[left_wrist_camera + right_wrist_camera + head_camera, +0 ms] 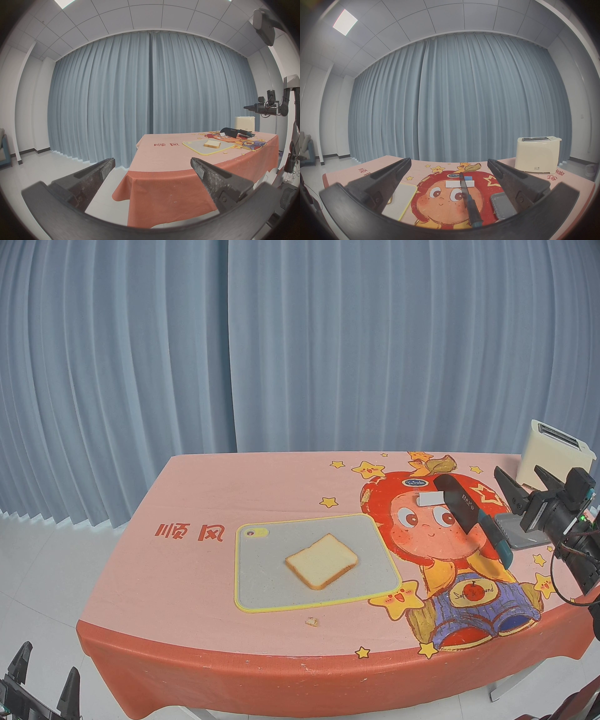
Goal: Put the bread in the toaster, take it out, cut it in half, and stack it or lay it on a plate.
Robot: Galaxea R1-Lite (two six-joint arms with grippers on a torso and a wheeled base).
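Pale bread (321, 560) lies flat on the board (262, 580) in the head view, its long axis slanting from near-left to far-right, while my right gripper (522, 490) hangs spread beside the toaster (555, 452). From the left wrist, my left gripper (152, 162) gapes wide, well off the table (162, 175). From the right wrist, the knife (468, 200) lies handle toward me; pinching a flat slice could tear or drop it, I judge.

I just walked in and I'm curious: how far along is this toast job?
The bread lies whole on the cutting board, out of the toaster, and still pale, so toasting looks not yet begun. Nothing is in hand: the right gripper hangs open near the knife. Still left: toasting it, taking it out, cutting it in half and plating it.
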